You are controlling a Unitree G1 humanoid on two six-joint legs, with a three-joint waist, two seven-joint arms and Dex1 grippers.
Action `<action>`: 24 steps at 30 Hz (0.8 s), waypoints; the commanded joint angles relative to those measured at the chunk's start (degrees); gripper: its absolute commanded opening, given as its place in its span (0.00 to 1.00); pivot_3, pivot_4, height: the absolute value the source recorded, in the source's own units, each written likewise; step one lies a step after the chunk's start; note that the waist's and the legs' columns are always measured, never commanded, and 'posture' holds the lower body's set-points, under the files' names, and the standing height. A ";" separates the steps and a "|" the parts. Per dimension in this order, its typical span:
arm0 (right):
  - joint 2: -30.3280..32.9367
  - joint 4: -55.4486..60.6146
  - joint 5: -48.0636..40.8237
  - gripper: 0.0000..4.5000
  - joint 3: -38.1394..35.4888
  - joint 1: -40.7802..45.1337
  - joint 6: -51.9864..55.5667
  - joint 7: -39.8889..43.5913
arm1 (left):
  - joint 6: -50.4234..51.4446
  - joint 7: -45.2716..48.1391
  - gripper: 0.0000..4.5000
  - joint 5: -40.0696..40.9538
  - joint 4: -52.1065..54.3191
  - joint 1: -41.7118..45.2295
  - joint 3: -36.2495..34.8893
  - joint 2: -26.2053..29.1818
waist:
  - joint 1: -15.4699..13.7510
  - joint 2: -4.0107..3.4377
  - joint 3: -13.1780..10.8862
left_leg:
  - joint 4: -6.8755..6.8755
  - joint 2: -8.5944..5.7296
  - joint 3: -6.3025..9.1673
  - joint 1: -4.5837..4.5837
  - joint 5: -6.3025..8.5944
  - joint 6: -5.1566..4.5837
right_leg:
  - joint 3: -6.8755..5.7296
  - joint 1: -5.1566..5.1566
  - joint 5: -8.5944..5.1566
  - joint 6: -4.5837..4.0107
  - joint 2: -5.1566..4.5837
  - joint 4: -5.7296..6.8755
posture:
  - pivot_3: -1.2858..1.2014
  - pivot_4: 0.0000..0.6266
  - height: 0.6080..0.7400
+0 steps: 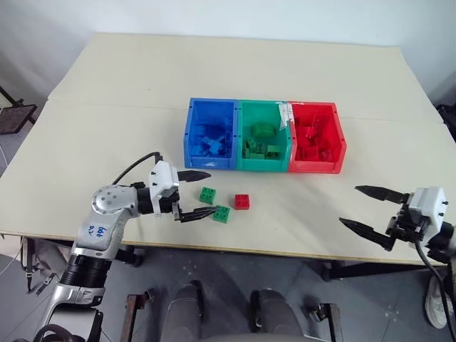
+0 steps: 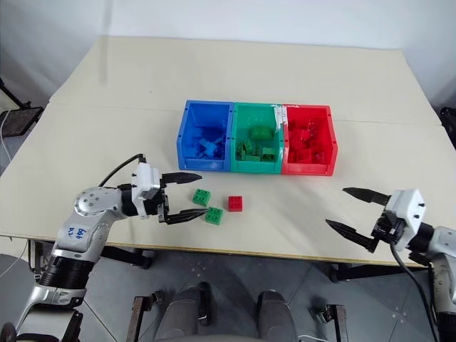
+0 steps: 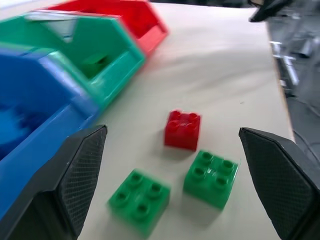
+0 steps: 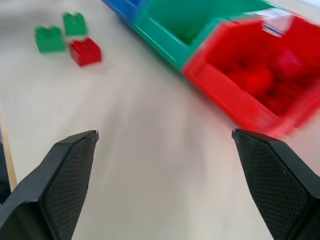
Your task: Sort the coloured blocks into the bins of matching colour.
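Two green blocks (image 1: 208, 194) (image 1: 221, 214) and a red block (image 1: 242, 201) lie on the table in front of the joined bins. The blue bin (image 1: 189, 132), green bin (image 1: 240, 135) and red bin (image 1: 337, 139) each hold several blocks of their own colour. My left gripper (image 1: 201, 192) is open, pointing right, its fingertips over the two green blocks, touching nothing. In the left wrist view the green blocks (image 3: 139, 200) (image 3: 210, 178) and the red block (image 3: 182, 129) lie between its fingers. My right gripper (image 1: 362, 206) is open and empty near the table's front right edge.
The bins sit in a row at the table's middle. The front edge of the table (image 1: 285, 251) runs just below both grippers. A dark stand (image 1: 13, 114) is off the table's left side. A strip of white tape (image 1: 286, 112) marks the green and red bins' shared rim.
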State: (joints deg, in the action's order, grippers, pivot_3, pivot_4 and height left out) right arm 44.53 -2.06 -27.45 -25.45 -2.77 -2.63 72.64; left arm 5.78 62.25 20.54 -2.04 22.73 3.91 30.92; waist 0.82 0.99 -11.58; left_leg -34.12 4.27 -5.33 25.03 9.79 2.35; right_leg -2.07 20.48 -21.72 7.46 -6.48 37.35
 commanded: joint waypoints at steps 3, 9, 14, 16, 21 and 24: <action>-0.01 1.54 -0.30 1.00 2.67 1.80 -0.88 0.06 | 0.20 -0.14 1.00 0.39 -0.78 0.50 -1.47 0.29 | 0.04 0.00 0.00 | -0.02 0.01 0.01 0.01 -0.01 0.02 | 0.01 0.01 0.00 0.00 0.00 0.01 | 0.52 0.24 1.00; -0.76 4.39 3.34 1.00 17.95 14.06 10.42 -2.44 | -0.33 -0.27 1.00 1.10 1.06 -3.54 -5.03 2.84 | 1.01 0.00 0.00 | -0.06 0.09 0.03 -0.01 -0.03 0.06 | 0.03 0.03 0.00 -0.01 0.04 0.10 | 0.52 0.24 1.00; -5.27 4.67 5.42 1.00 28.88 25.55 18.75 -3.67 | 1.47 -1.16 1.00 2.58 5.03 -8.48 -8.54 5.34 | 0.77 0.00 0.00 | -0.05 0.23 0.02 0.06 0.00 0.13 | 0.03 0.13 -0.01 -0.03 0.14 0.10 | 0.52 0.24 1.00; -8.21 3.50 7.41 1.00 32.83 29.80 21.33 -5.36 | 1.48 -2.41 1.00 2.59 6.94 -11.29 -10.23 6.02 | 0.60 0.00 -0.01 | -0.05 0.24 0.03 0.09 0.01 0.14 | 0.03 0.13 -0.01 -0.03 0.15 0.09 | 0.52 0.24 1.00; -12.96 -0.57 10.92 1.00 37.89 34.66 23.97 -8.07 | 2.46 -5.87 1.00 3.29 12.67 -18.37 -13.83 6.34 | 0.60 0.01 0.00 | -0.05 0.25 0.01 0.12 0.06 0.12 | 0.03 0.15 -0.01 -0.04 0.12 0.07 | 0.52 0.24 1.00; -14.30 -1.82 12.53 1.00 40.33 34.90 23.78 -7.94 | 3.13 -7.48 1.00 3.47 15.21 -21.42 -14.90 6.12 | 0.64 0.01 0.00 | -0.04 0.25 0.00 0.13 0.14 0.03 | 0.03 0.15 -0.02 -0.05 0.11 0.05 | 0.52 0.24 1.00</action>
State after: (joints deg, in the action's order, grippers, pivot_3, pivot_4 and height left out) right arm 30.68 -4.17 -15.30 14.47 31.90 21.37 64.66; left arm 8.88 55.62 22.89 10.23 1.72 -9.65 36.80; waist 1.46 1.00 -11.58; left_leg -34.16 4.53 -5.33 25.16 9.99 2.28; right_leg -2.04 20.65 -21.74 7.41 -6.36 37.40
